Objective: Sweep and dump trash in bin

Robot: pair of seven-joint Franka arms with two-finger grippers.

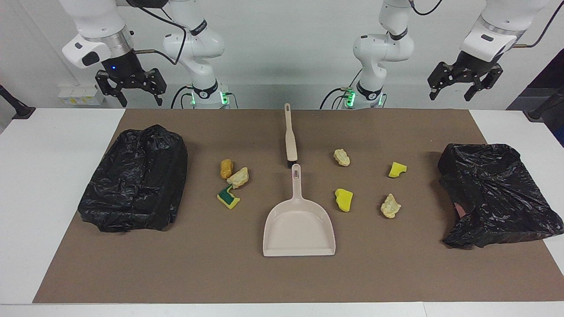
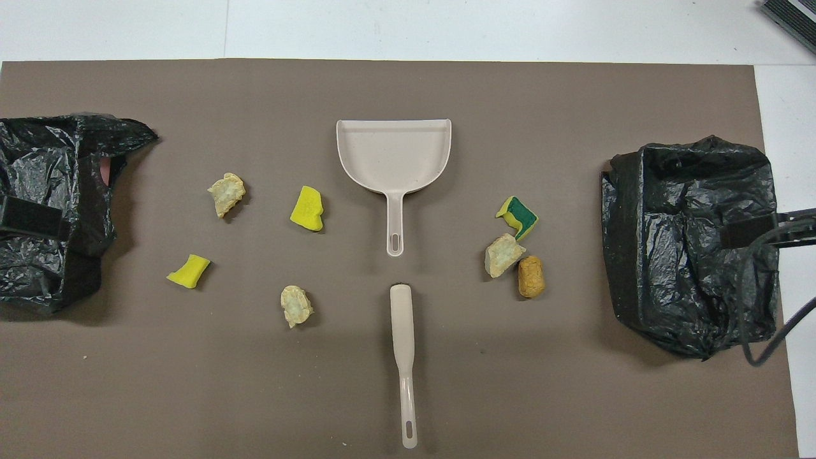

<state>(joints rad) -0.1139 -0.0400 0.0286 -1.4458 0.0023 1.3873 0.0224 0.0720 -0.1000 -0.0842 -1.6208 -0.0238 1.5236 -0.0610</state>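
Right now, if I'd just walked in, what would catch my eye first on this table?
Probably the beige dustpan in the middle of the brown mat, with its matching brush just nearer the robots. Seven bits of trash lie scattered to either side of it, such as a bright yellow sponge bit and a green-and-yellow sponge piece. A black bin-bagged bin sits at each end.

Beige dustpan (image 1: 298, 226) and brush (image 1: 290, 138), yellow, tan and green trash (image 1: 343, 199), black bin bags (image 1: 134, 178), brown mat (image 1: 246, 277)
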